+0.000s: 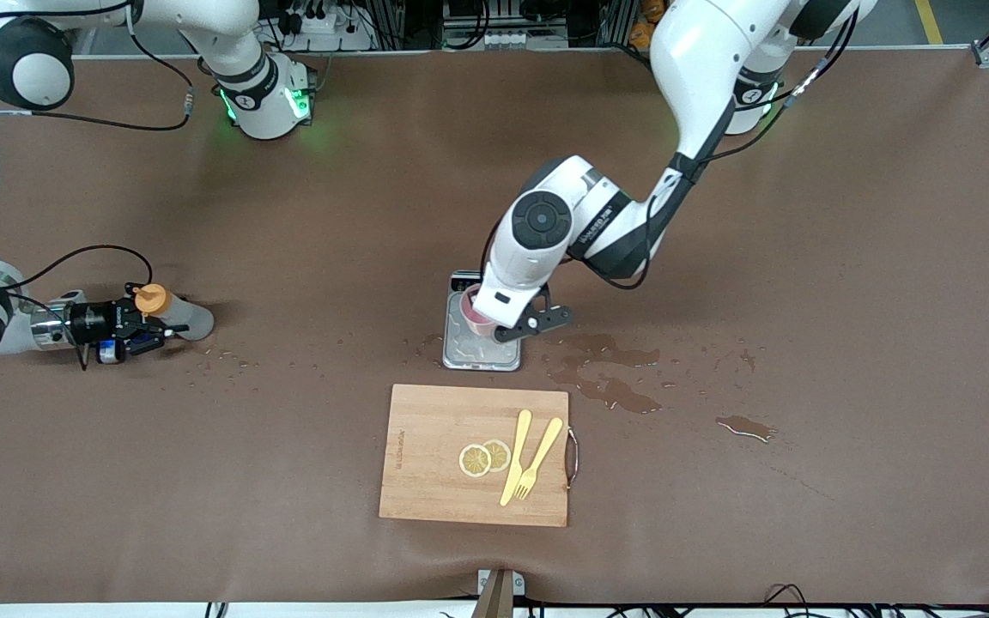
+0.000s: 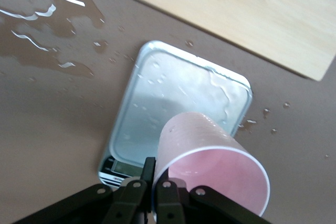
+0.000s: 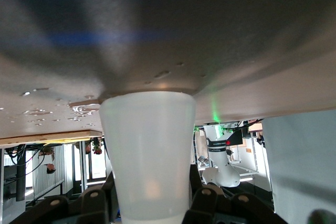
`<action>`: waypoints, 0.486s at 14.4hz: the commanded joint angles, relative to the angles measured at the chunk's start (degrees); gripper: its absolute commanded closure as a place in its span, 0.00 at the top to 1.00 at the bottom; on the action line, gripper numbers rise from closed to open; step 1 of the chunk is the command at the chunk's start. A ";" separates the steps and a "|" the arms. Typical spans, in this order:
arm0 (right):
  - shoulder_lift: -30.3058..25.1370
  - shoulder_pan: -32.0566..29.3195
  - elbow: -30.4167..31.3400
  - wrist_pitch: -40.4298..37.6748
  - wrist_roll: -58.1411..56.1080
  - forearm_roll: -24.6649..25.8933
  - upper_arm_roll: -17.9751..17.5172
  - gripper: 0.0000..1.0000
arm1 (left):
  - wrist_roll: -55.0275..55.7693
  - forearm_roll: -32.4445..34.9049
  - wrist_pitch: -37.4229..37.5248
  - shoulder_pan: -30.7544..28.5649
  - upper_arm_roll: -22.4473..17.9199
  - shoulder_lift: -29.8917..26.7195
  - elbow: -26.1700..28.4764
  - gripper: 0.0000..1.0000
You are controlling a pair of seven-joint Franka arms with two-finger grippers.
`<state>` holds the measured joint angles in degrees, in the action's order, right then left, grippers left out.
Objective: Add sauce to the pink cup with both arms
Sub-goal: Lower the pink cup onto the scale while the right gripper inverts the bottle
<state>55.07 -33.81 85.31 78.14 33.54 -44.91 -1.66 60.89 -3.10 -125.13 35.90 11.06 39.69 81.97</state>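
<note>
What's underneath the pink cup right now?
The grey scale, its wet platform under the pink cup, which the left gripper grips at the rim. The cup's base is in the air above the platform.

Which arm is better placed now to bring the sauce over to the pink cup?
The right arm. Its gripper is shut on the sauce bottle at the right arm's end of the table. The left gripper is busy gripping the pink cup's rim, holding it tilted at the scale.
</note>
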 commanded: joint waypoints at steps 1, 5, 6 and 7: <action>-2.77 2.43 -0.67 -0.35 4.15 -0.97 -0.10 0.38 | 2.82 0.90 -3.96 2.59 -0.77 1.97 -1.91 0.00; -5.76 5.51 -3.64 -0.18 11.97 -0.79 -0.10 0.39 | 4.58 3.80 -5.30 4.09 -1.92 3.55 -1.82 0.00; -5.76 5.69 -4.79 -0.35 13.38 -0.53 -0.19 0.39 | 4.58 3.80 -5.74 4.09 -2.09 3.99 -1.82 0.00; -5.76 5.69 -5.76 -0.44 14.61 -0.44 -0.28 0.39 | 4.58 3.80 -6.09 4.09 -2.53 4.17 -1.82 0.00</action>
<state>50.49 -27.98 80.91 78.42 44.74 -44.96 -1.88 64.17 -0.91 -130.57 39.48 9.73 42.71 81.83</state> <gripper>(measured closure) 0.612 0.965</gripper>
